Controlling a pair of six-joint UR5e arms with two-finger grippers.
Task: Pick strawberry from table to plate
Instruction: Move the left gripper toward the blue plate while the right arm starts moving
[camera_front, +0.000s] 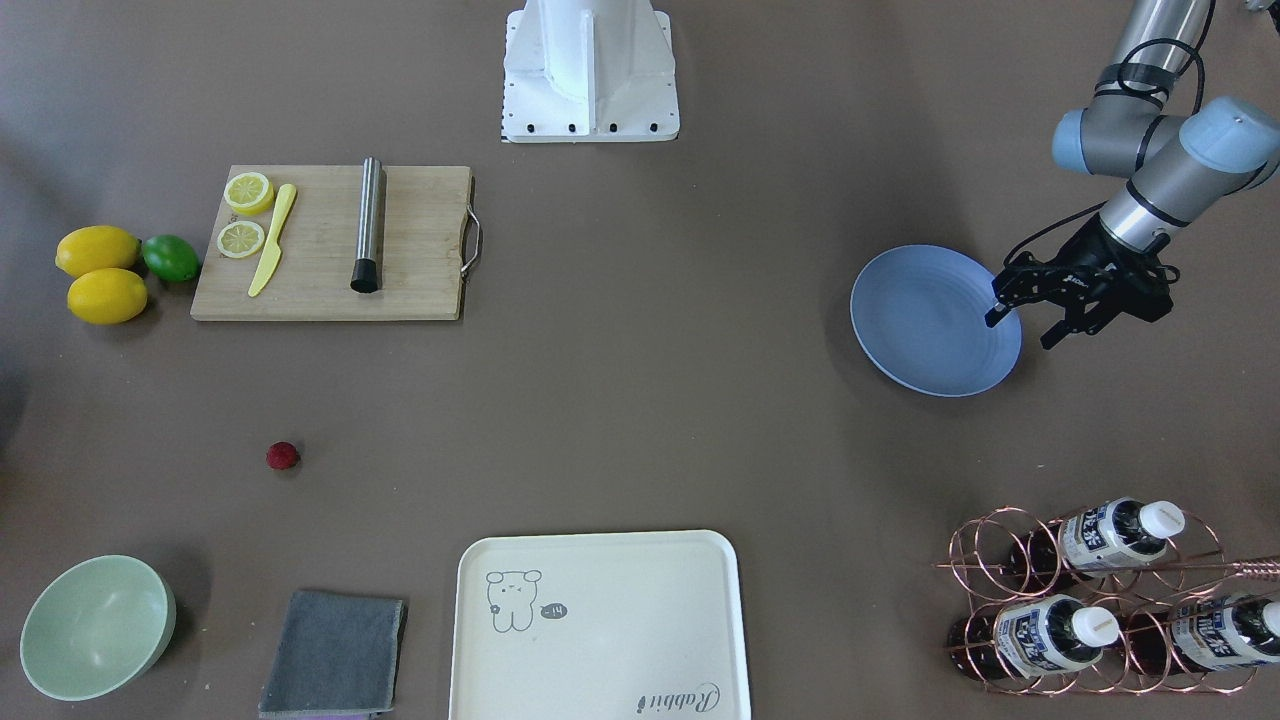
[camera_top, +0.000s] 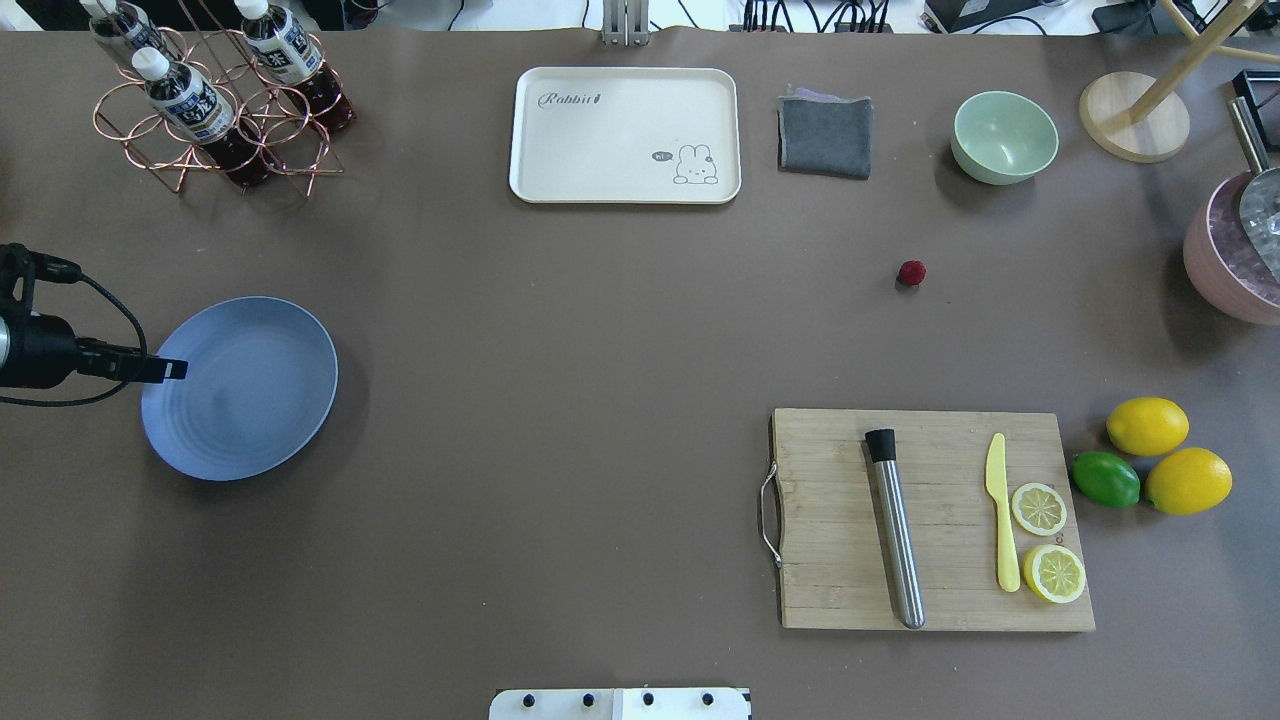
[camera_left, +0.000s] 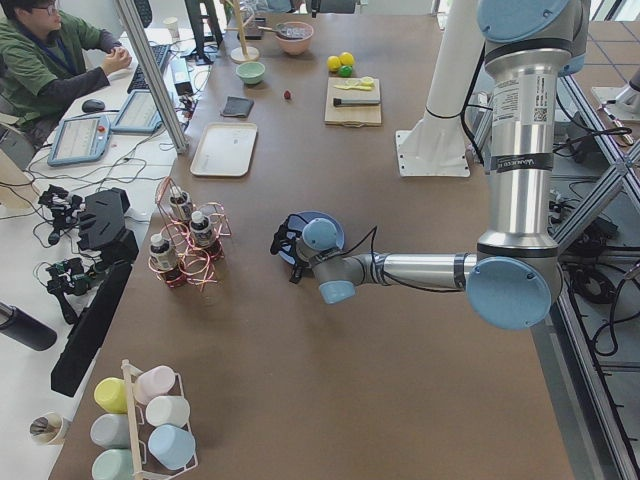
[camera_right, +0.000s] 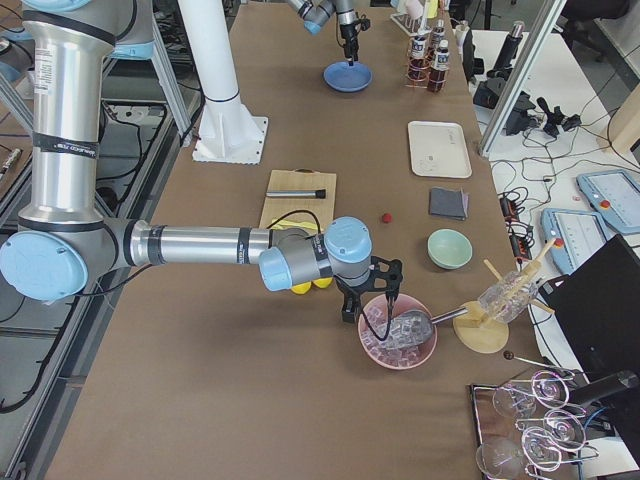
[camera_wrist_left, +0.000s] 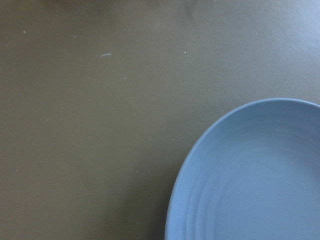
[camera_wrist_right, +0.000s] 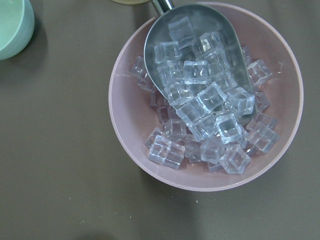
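— Status?
— Brown-grey matte worktop (camera_front: 640, 400); round blue-grey plate (camera_front: 925, 320) bare; my left fingers (camera_front: 1003, 305) apart, empty, at its rim; right fingers (camera_right: 348, 305): apart, empty. Tiny dark-red strawberry (camera_front: 283, 456) lies well apart. Nothing picked; I'd reach next.

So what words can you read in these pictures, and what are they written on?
"Rabbit", in curly script, in a corner of the cream rectangular tray.
The small dark speech bubble beside the rabbit drawn on that tray: too small to read.
The white-and-blue labels on the white-capped dark bottles: too blurred to read.
The vertical printing on the silver left arm: too small to read.
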